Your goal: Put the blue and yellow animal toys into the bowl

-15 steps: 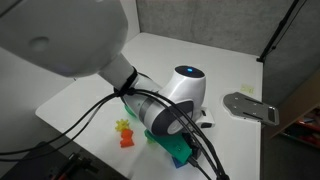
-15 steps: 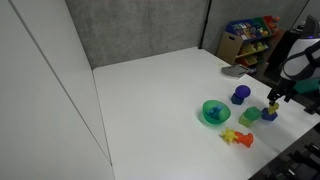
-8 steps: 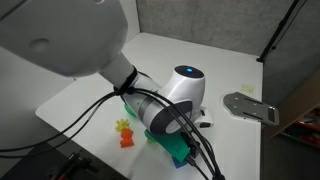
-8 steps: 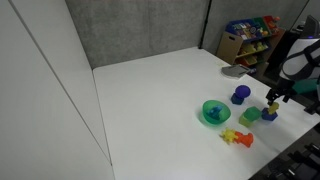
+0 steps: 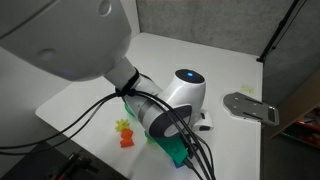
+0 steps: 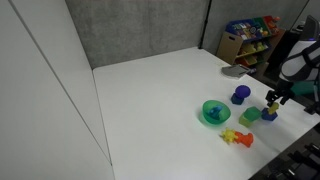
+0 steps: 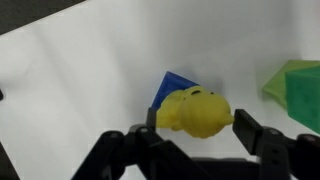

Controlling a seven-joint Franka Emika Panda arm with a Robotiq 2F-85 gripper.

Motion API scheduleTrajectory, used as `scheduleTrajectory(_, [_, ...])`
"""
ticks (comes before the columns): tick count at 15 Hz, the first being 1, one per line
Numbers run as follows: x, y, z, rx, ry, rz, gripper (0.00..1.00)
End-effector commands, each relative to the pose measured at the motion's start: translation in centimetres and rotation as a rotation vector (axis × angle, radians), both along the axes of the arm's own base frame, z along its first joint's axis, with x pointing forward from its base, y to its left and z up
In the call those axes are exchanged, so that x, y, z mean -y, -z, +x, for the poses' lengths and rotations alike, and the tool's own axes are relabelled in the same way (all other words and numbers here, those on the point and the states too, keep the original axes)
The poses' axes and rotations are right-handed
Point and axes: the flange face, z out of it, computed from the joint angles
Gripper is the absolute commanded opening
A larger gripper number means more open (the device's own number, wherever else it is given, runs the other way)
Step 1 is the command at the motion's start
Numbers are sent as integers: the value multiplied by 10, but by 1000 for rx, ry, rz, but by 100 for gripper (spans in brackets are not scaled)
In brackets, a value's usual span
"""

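Note:
In the wrist view the bright yellow animal toy [image 7: 196,110] sits between my gripper's [image 7: 197,125] two black fingers, which are still closing on it. It is just above a blue cube [image 7: 173,86]. In an exterior view the gripper [image 6: 273,99] is at the table's right end, with the yellow toy [image 6: 271,104] over the blue cube [image 6: 269,115]. The green bowl [image 6: 204,106] stands to the left of it, apart from the gripper. A small bluish shape [image 6: 213,114] lies inside the bowl; I cannot tell whether it is the blue toy.
A purple and blue rounded lump [image 6: 240,95] and a green cube [image 6: 249,117] [image 7: 297,82] stand between bowl and gripper. A yellow and red toy cluster [image 6: 237,138] [image 5: 125,132] lies near the front edge. A flat grey plate [image 5: 250,108] lies further off. My arm [image 5: 165,105] blocks much of the other exterior view.

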Motion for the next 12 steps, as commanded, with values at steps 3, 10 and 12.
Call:
scheduleTrajectory(3, [3, 6, -2, 11, 11, 7, 33])
scheduleTrajectory(10, [-12, -16, 0, 20, -1, -12, 21])
scheduleTrajectory(12, [-24, -26, 5, 32, -17, -18, 20])
